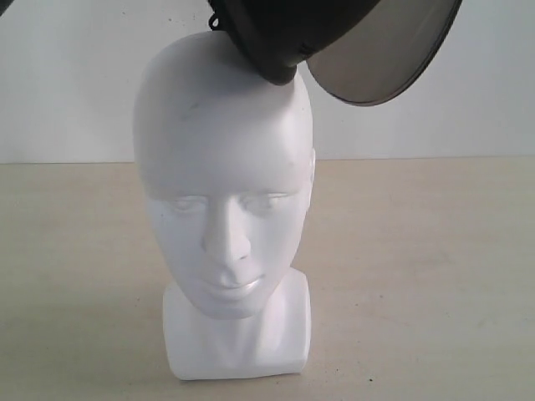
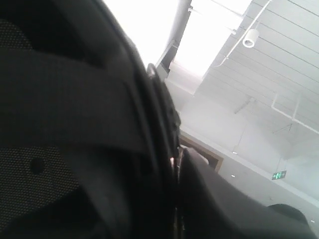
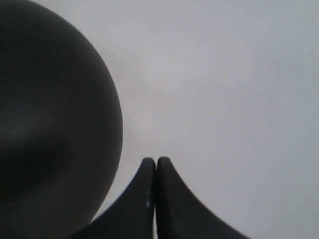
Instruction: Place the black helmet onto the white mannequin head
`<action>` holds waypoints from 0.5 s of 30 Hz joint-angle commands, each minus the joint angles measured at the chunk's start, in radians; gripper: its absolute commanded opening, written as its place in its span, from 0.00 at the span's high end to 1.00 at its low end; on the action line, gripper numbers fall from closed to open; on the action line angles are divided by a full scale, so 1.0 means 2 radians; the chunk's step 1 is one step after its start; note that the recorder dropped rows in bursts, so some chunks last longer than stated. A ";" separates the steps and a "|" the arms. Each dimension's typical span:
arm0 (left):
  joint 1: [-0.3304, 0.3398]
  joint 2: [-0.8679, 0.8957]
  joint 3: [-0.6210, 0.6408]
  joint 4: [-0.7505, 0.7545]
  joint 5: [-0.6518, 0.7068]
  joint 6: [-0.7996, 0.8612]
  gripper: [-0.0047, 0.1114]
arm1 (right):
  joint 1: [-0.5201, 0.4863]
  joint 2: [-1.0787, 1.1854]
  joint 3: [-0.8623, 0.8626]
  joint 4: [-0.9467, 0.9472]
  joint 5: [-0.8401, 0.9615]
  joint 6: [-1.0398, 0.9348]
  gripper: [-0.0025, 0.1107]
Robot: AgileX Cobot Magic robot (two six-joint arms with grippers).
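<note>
The white mannequin head (image 1: 221,167) stands upright on its square base on the pale tabletop (image 1: 435,276), a little left of the middle, face toward the camera. The black helmet (image 1: 276,33) hangs tilted above it, mostly cut off by the top edge of the exterior view. The lowest part of its rim sits right at the crown of the head, on that crown's right side, though actual contact cannot be told. Further right, the smoky visor (image 1: 380,54) juts out and down past the head, clear of it.

The left wrist view is filled with the helmet's dark inside, a broad black strap (image 2: 70,94) running across mesh padding, with a ceiling beyond. The left fingers cannot be picked out from the dark shapes there, so whether they are spread or pinching cannot be told.

In the right wrist view, the right fingers (image 3: 172,199) are pressed together tip to tip with nothing between them. The helmet's round shell bulges just beside them, outside their grip.
</note>
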 commanded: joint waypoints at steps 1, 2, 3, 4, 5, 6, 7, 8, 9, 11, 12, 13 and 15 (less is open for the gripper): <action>0.001 -0.001 -0.001 -0.001 -0.024 0.009 0.92 | 0.003 0.002 -0.017 0.003 0.000 -0.014 0.98; 0.001 0.002 -0.001 0.000 -0.024 0.009 0.92 | 0.003 0.002 -0.019 0.003 0.001 -0.016 0.98; 0.001 0.003 -0.001 0.001 -0.024 0.009 0.92 | 0.003 0.002 -0.022 0.003 0.004 -0.019 0.98; 0.001 0.007 -0.001 0.002 -0.024 0.009 0.92 | 0.003 0.002 -0.026 0.003 0.005 -0.024 0.98; 0.001 0.010 0.001 0.002 -0.024 0.009 0.92 | 0.003 0.002 -0.029 0.003 0.007 -0.025 0.98; 0.001 0.013 0.001 0.002 -0.024 0.009 0.92 | 0.003 0.002 -0.033 0.003 0.010 -0.031 0.98; 0.001 0.016 0.001 0.002 -0.024 0.009 0.92 | 0.003 0.002 -0.036 0.003 0.015 -0.035 0.98; 0.001 0.019 0.001 -0.001 -0.024 0.009 0.92 | 0.003 0.002 -0.040 0.003 0.023 -0.037 0.98; 0.001 0.022 0.001 -0.004 -0.024 0.009 0.92 | 0.003 0.002 -0.046 0.003 0.032 -0.040 0.98; 0.001 0.026 0.001 -0.003 -0.024 0.009 0.92 | 0.003 0.002 -0.050 0.003 0.039 -0.044 0.98; 0.001 0.026 0.001 -0.001 -0.024 0.009 0.92 | 0.003 0.002 -0.049 0.003 0.039 -0.048 0.98; 0.001 0.027 0.001 0.000 -0.024 0.009 0.92 | 0.003 0.002 -0.049 0.003 0.039 -0.048 0.98; 0.001 0.027 0.001 0.002 -0.024 0.013 0.92 | 0.003 0.006 -0.050 0.003 0.047 -0.048 0.98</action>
